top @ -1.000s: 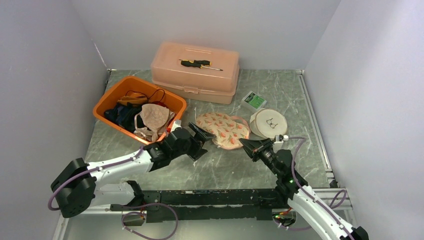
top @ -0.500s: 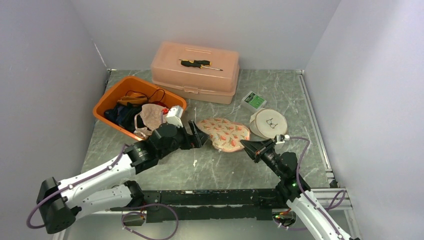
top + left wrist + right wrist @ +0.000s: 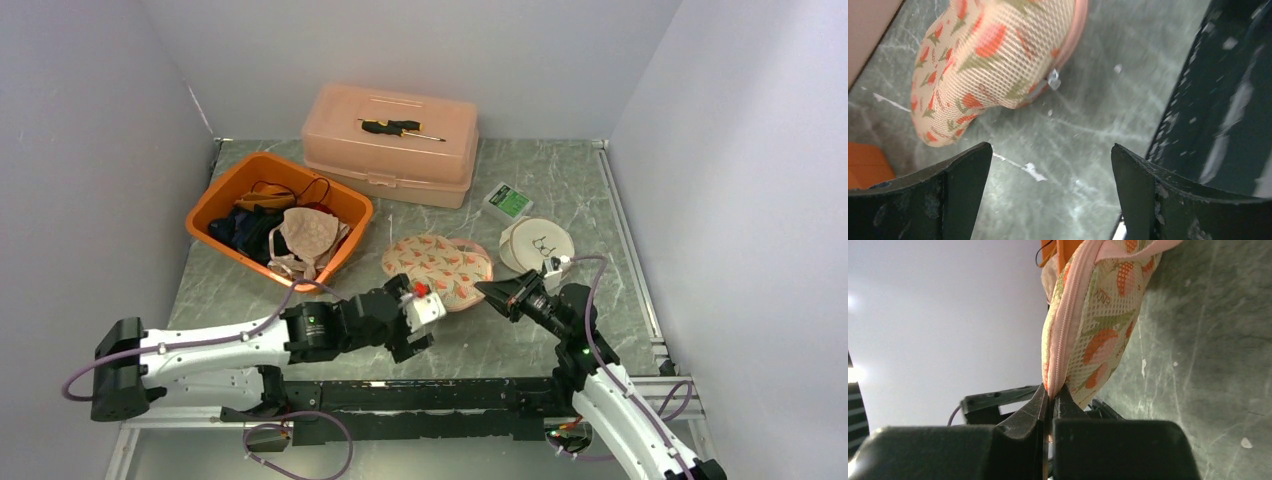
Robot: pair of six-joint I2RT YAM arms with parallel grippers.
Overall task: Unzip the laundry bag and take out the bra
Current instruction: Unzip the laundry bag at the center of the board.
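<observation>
Floral mesh laundry bag, pink zipper, centre of marbled bench: my right gripper clenched on its seam; my left gripper spread wide, empty, alongside.

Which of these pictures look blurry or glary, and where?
Top view: evenly lit, sharp. Left wrist view: the laundry bag looks slightly smeared, the dark shape at right blurrier. Right wrist view: bag crisp, the shut right claw close-up dark and soft, glare spots on the wall at left.
</observation>
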